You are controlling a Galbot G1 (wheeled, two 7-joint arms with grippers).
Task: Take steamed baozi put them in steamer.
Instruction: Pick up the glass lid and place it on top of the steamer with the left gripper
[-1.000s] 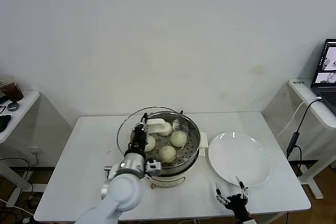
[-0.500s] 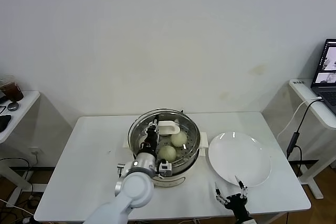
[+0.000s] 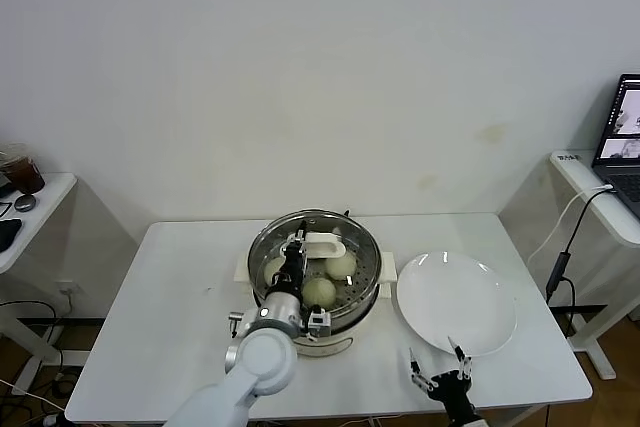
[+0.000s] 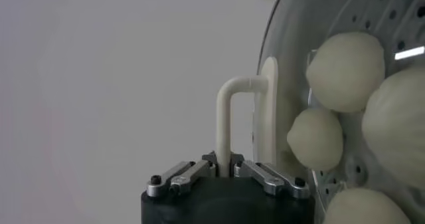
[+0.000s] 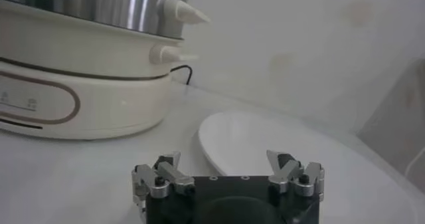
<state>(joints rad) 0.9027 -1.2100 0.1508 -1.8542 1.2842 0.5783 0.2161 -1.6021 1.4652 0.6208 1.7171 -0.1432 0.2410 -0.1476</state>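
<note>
The steamer [image 3: 372, 279] stands mid-table, a steel pot on a cream base. Several pale baozi [image 3: 341, 265] lie on its perforated tray, and they also show through glass in the left wrist view [image 4: 345, 69]. My left gripper [image 3: 293, 253] is shut on the white handle [image 4: 226, 119] of the round glass lid [image 3: 262, 243] and holds the lid over the pot. My right gripper [image 3: 440, 378] is open and empty near the table's front edge, in front of the white plate [image 3: 455, 302].
The plate is bare and lies right of the steamer; it also shows in the right wrist view [image 5: 279, 139], with the steamer base [image 5: 86, 92] beside it. A side table [image 3: 30, 202] stands far left and a desk with a laptop [image 3: 625, 137] far right.
My left gripper has carried the glass lid to the right, from overhanging the steamer's left side to sitting over the pot. The right arm has not moved.
</note>
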